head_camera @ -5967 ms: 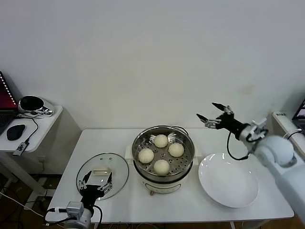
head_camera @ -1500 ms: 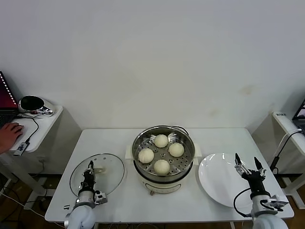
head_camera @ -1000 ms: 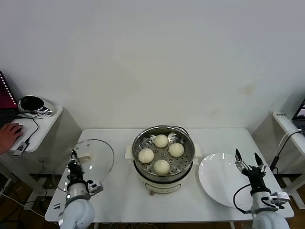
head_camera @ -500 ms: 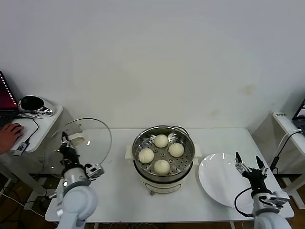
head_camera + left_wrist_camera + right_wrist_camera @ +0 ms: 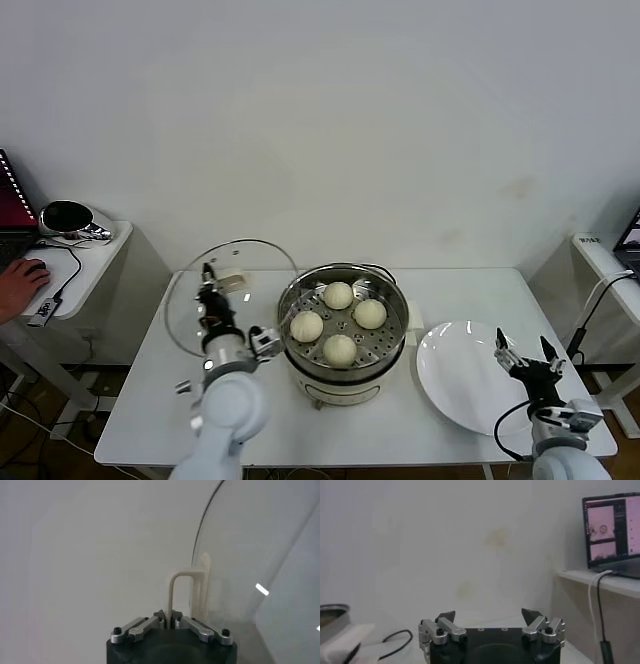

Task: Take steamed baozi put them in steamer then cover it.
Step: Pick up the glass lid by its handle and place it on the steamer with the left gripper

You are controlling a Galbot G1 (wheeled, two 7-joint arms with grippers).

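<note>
Steamer (image 5: 343, 330): four baozi (image 5: 339, 349) | left jaws clamp lid handle (image 5: 187, 592) | right jaws wide

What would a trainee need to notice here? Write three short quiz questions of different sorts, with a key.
1. How many steamed baozi lie in the steamer?
2. True or false: the glass lid rests flat on the table.
3. Which gripper is open and holding nothing? A) left gripper B) right gripper

Key
1. Four.
2. False: the left gripper is shut on the lid's cream handle and holds the lid tilted in the air beside the steamer.
3. B; it is in the air by the white plate.
</note>
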